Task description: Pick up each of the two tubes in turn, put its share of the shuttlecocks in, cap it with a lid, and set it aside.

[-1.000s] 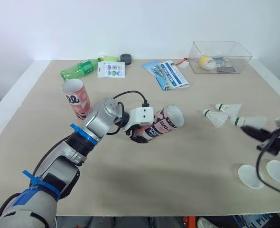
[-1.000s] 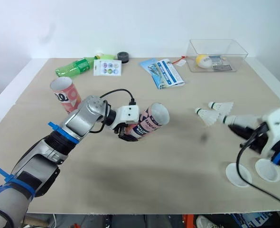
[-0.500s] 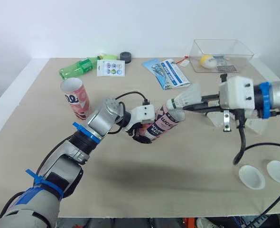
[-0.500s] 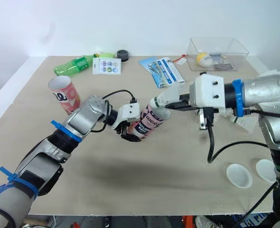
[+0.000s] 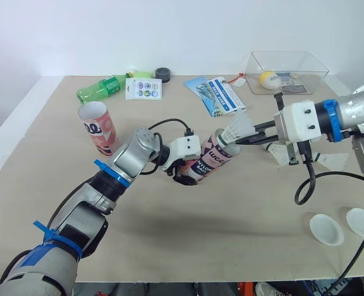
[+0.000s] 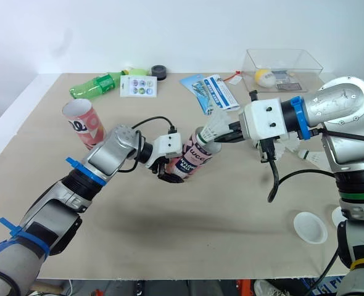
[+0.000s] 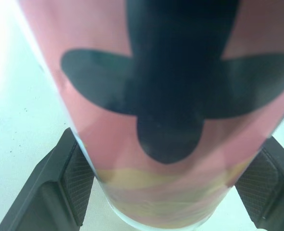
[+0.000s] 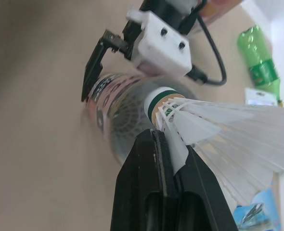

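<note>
— How were the left gripper's (image 5: 185, 175) fingers (image 7: 77, 185) found?
— Clamped on both sides of the pink tube (image 5: 210, 161), which was held tilted at the centre of the frame, open mouth turned to the upper right.
— And the right gripper (image 5: 244, 139)?
— Its fingers (image 8: 151, 166) were pinched together on the skirt of a shuttlecock (image 8: 214, 130), the cork placed at the tube's mouth.
— Farther out?
— A second tube (image 5: 97, 127) was seen upright at upper left, and two white lids (image 5: 327, 229) at lower right on the table (image 5: 231, 240).
</note>
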`<action>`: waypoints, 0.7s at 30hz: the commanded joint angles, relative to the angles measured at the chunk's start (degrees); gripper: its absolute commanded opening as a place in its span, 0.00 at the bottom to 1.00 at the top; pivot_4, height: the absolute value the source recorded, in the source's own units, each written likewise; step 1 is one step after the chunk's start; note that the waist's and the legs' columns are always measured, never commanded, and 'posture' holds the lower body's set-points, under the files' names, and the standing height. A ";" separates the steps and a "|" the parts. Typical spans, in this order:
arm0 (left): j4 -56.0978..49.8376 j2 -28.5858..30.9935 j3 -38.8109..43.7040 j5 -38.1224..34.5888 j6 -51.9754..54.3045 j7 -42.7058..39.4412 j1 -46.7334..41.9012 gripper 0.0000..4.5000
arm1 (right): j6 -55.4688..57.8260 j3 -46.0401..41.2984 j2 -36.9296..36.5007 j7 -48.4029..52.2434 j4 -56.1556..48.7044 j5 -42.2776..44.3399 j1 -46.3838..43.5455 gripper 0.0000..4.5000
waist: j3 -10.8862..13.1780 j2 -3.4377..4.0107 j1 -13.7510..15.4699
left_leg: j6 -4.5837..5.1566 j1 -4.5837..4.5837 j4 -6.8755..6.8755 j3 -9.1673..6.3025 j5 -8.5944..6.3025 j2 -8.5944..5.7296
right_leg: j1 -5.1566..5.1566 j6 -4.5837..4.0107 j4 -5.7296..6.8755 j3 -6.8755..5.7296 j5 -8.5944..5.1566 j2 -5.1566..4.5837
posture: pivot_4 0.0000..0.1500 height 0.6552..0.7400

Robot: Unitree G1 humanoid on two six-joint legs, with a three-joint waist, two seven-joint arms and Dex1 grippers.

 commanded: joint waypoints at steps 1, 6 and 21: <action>-1.20 -0.02 0.15 -0.03 0.35 0.37 -0.05 0.83 | -0.36 0.53 1.34 1.20 -0.53 -0.19 -1.48 0.00 | 0.00 0.00 0.00 | 0.00 0.00 0.01 0.00 0.00 0.00 | 0.00 0.00 0.00 0.00 0.00 0.00 | 1.00 1.00; -1.36 -0.09 0.06 -0.16 0.38 0.51 -0.19 0.83 | 2.53 0.49 1.80 2.06 0.21 -0.02 -2.10 0.38 | 0.00 0.00 0.06 | 0.00 0.00 0.01 -0.01 0.00 0.00 | 0.00 -0.01 0.02 0.00 0.01 0.00 | 1.00 1.00; -1.09 0.89 -0.13 -0.04 -0.17 0.71 0.16 0.83 | 25.17 -12.34 0.14 -4.08 4.67 11.95 -1.97 1.00 | 0.00 0.00 0.01 | 0.00 0.02 0.01 -0.02 0.00 0.00 | 0.02 -0.05 0.02 -0.01 0.03 0.00 | 1.00 1.00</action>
